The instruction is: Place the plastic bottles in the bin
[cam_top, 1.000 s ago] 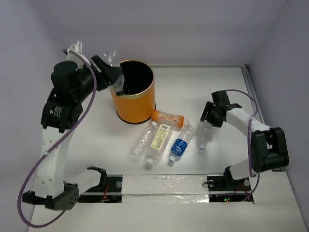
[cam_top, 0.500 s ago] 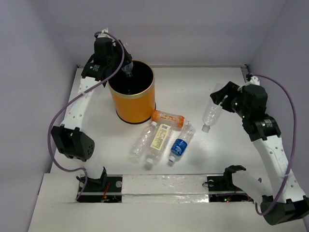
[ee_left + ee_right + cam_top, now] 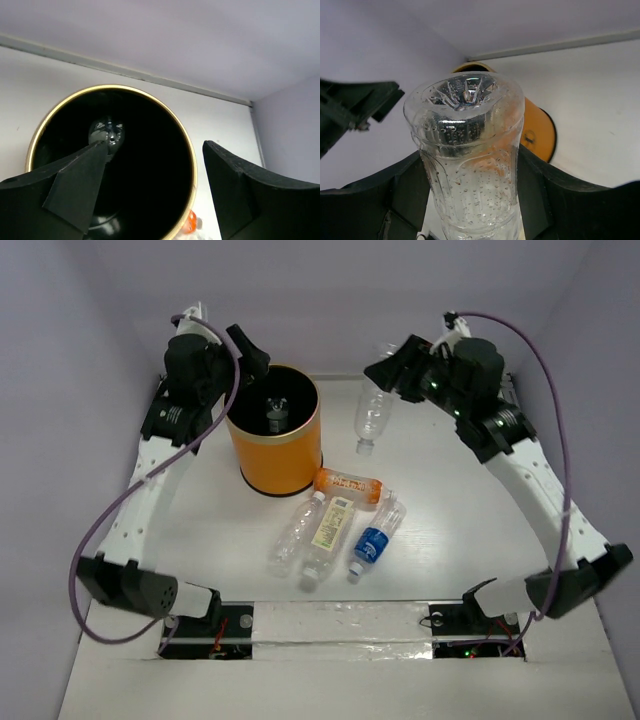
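Note:
The orange bin (image 3: 275,462) stands at the back left, with one clear bottle (image 3: 274,410) lying inside it. My left gripper (image 3: 248,348) is open and empty above the bin's far left rim. In the left wrist view the gripper (image 3: 156,146) looks down into the bin (image 3: 191,165) at the bottle (image 3: 106,132). My right gripper (image 3: 385,370) is shut on a clear unlabelled bottle (image 3: 370,416), held cap down in the air to the right of the bin. The right wrist view shows this bottle (image 3: 467,150) between the fingers (image 3: 547,192), with the bin (image 3: 538,127) behind it.
Several bottles lie in front of the bin: an orange one (image 3: 348,483), a clear unlabelled one (image 3: 291,536), one with a pale yellow label (image 3: 328,530) and one with a blue label (image 3: 372,540). Purple walls close in the back and sides.
My left gripper has opened and its clear bottle now lies in the bin. My right arm has carried its bottle up from the right side of the table towards the bin.

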Robot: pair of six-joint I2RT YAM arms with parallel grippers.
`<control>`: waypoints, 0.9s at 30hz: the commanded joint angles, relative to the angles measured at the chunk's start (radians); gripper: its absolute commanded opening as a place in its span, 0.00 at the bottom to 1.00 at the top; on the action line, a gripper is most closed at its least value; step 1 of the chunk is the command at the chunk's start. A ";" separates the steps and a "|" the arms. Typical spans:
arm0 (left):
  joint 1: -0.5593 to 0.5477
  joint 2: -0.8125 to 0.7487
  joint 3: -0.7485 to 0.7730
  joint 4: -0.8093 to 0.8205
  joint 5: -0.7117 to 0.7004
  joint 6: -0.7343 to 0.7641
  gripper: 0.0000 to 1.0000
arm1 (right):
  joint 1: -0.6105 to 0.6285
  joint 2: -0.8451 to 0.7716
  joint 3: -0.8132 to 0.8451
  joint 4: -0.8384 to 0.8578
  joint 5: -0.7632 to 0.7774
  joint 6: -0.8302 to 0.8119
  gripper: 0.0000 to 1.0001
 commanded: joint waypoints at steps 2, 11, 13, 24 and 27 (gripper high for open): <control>-0.029 -0.223 -0.162 0.035 0.060 -0.002 0.69 | 0.085 0.155 0.226 0.135 0.022 0.012 0.64; -0.148 -0.650 -0.700 -0.048 0.152 -0.161 0.37 | 0.156 0.526 0.603 0.176 0.098 0.075 0.68; -0.158 -0.719 -0.806 -0.056 0.160 -0.202 0.37 | 0.156 0.588 0.664 0.158 0.117 0.086 0.69; -0.299 -0.609 -0.899 -0.092 0.085 -0.194 0.64 | 0.220 0.763 0.818 0.035 0.115 0.023 0.98; -0.316 -0.526 -0.892 -0.082 0.060 -0.163 0.71 | 0.220 0.731 0.803 0.015 0.103 -0.006 1.00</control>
